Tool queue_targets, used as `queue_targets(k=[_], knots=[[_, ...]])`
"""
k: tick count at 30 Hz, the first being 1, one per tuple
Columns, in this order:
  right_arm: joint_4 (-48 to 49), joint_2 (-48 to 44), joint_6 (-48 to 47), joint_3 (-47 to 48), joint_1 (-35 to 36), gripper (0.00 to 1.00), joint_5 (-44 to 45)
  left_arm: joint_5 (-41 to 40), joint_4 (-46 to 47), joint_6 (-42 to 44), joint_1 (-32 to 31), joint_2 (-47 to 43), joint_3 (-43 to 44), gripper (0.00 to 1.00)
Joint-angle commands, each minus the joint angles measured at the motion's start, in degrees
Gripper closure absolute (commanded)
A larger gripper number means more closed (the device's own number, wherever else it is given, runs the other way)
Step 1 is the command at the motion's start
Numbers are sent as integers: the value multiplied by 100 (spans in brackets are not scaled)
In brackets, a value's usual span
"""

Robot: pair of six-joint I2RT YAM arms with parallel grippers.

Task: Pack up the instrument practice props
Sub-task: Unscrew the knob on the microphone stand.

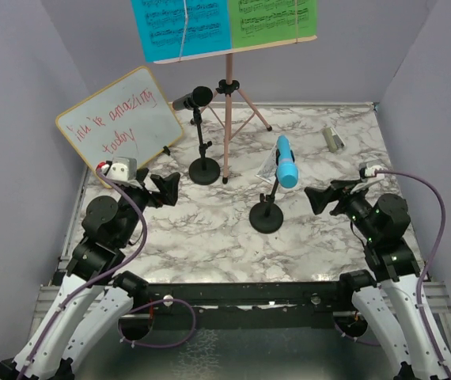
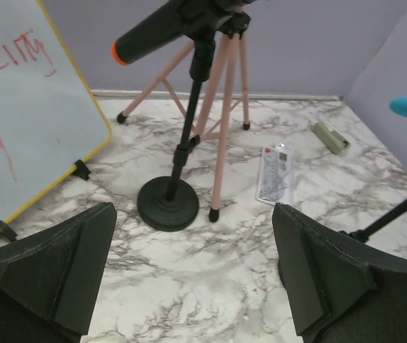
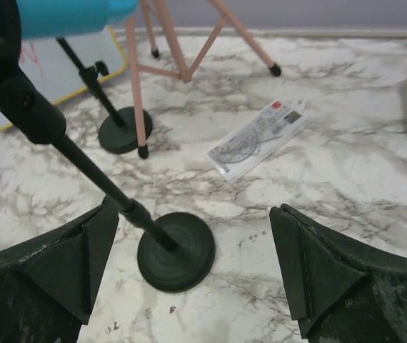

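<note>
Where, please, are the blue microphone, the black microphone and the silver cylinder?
blue microphone [image 1: 286, 165]: top external view, middle of body
black microphone [image 2: 157, 30]: left wrist view, middle of barrel
silver cylinder [image 1: 333, 139]: top external view, its side

The tabletop [image 1: 210, 237] had a smooth marble-print finish with a faint sheen. The blue microphone [image 1: 286, 162] looked like glossy plastic, the black microphone [image 2: 153, 32] matt. The round mic holder base [image 3: 176, 250] was matt black with fine concentric ridges. The pink tripod legs [image 2: 225, 121] were smooth tubes. The whiteboard [image 1: 119, 119] was glossy, and the music sheets [image 1: 180, 28] looked like matt paper.
</note>
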Motion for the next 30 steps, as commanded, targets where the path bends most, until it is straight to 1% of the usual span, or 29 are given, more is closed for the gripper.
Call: queue_targets(k=[1, 3, 5, 7, 13, 16, 19, 21, 23, 25, 27, 30], knots=[[840, 169, 220, -558, 39, 6, -1214, 840, 24, -500, 33, -79, -234, 1], [1279, 175, 289, -788, 34, 6, -1516, 986, 83, -650, 35, -62, -283, 1], [1761, 183, 385, -1009, 40, 7, -1808, 1319, 229, -888, 39, -35, -354, 1], [2234, 200, 537, -1209, 42, 8, -2089, 1636, 630, -1189, 27, -42, -585, 1], [3923, 475, 1096, -1823, 108, 11, -2556, 2398, 2605, -2221, 14, 263, -1629, 1], [4626, 800, 1145, -1987, 268, 11, -2594, 2441, 3129, -2266, -61, 607, -1776, 1], [5123, 1313, 1083, -2021, 503, 13, -2592, 2526, 4148, -2542, -168, 879, -2065, 1], [5401, 1610, 1011, -2019, 668, 15, -2572, 2366, 4526, -2456, -338, 1106, -2173, 2], [5614, 1841, 925, -2021, 757, 16, -2521, 2050, 4987, -2152, -573, 1415, -2303, 2], [5721, 2071, 788, -1988, 780, 18, -2566, 1769, 5811, -1898, -880, 1839, -2515, 2], [5842, 2277, 671, -1934, 792, 22, -2666, 1775, 6538, -1620, -1090, 2346, -2572, 2], [5966, 2481, 618, -1889, 803, 28, -2697, 2076, 7267, -1183, -1215, 3056, -2441, 4]])
